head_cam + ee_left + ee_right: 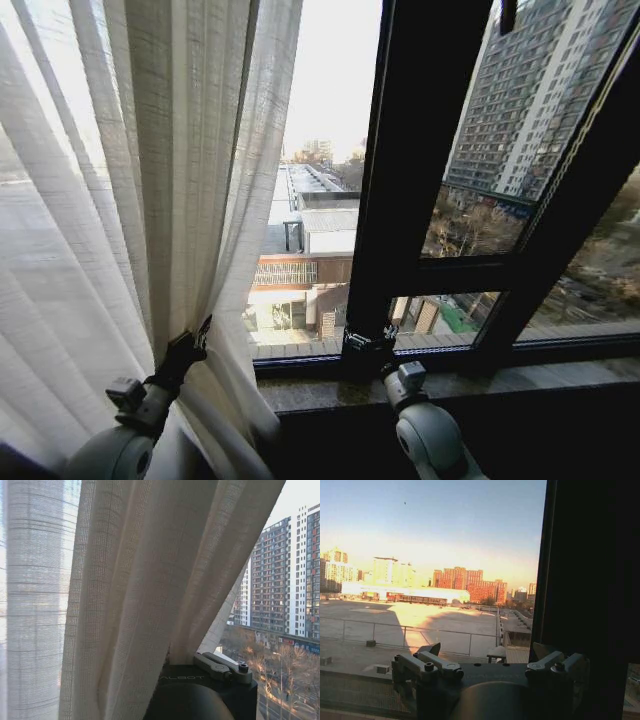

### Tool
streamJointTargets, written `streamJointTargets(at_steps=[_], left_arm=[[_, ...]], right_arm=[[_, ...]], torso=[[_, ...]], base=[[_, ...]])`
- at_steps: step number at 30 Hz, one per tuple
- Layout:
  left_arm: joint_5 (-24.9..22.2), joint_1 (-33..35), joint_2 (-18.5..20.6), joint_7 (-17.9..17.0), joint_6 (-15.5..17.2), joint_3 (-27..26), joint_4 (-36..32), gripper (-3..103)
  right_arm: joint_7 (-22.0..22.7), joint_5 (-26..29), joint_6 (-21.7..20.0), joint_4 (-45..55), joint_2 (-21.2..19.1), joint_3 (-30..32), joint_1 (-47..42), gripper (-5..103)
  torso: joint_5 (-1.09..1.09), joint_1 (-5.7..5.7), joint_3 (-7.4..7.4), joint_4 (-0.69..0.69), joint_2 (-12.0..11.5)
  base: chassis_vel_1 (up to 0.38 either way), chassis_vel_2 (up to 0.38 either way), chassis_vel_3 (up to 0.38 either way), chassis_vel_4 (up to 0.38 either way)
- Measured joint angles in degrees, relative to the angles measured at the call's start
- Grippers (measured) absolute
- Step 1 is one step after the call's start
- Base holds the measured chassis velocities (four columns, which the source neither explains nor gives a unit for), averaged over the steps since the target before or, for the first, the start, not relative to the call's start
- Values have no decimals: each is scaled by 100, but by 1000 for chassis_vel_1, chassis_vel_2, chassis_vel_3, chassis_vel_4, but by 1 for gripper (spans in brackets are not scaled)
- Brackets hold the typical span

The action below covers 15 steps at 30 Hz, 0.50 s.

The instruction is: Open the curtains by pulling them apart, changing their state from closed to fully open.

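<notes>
From the head camera, the left claw point(197, 340) is pinching the curtains point(190, 170), squeezing the soft folds tight just left of the dark window frame point(415, 180). The cloth is bunching on the left side of that frame, and the glass beside the frame is bare, with the town showing outside. The right claw point(368, 343) is sitting low, right at the foot of the frame, near the window sill point(500, 382), and it is holding nothing.

From the left wrist camera, the curtains point(150, 570) are fanning out from the left claw point(187, 656), gathered into a tight bundle where it is gripping. The cloth is thin and slippery. I think it could slide out if the arm tugs too fast, and then it would swing toward the frame again. A hard tug could also strain the top of the cloth.

From the right wrist camera, the right claw point(490, 662) is spread wide and empty, with the window frame point(590, 590) just beside it. I think it could bump the frame or the glass if it reaches carelessly.
</notes>
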Motion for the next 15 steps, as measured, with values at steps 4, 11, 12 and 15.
streamJointTargets(at_steps=[4,11,12,15], left_arm=[[1,13,-3,-1,2,-11,-13,0],[1,43,-12,-4,2,-31,-22,0],[1,52,-14,-5,2,-39,-29,0],[-1,67,-14,-12,2,-63,-52,0]], right_arm=[[-5,-5,4,0,3,-32,-3,100],[-8,-6,69,-35,5,-107,4,100],[-8,4,101,-57,11,-127,14,100],[-7,9,109,-77,22,-144,25,100]], torso=[[1,0,0,0,0],[0,0,0,1,0],[1,0,0,0,0],[1,0,0,1,0]], base=[[356,359,-347,-347],[360,359,-353,-357],[372,351,-345,-359],[324,326,-320,-297]])
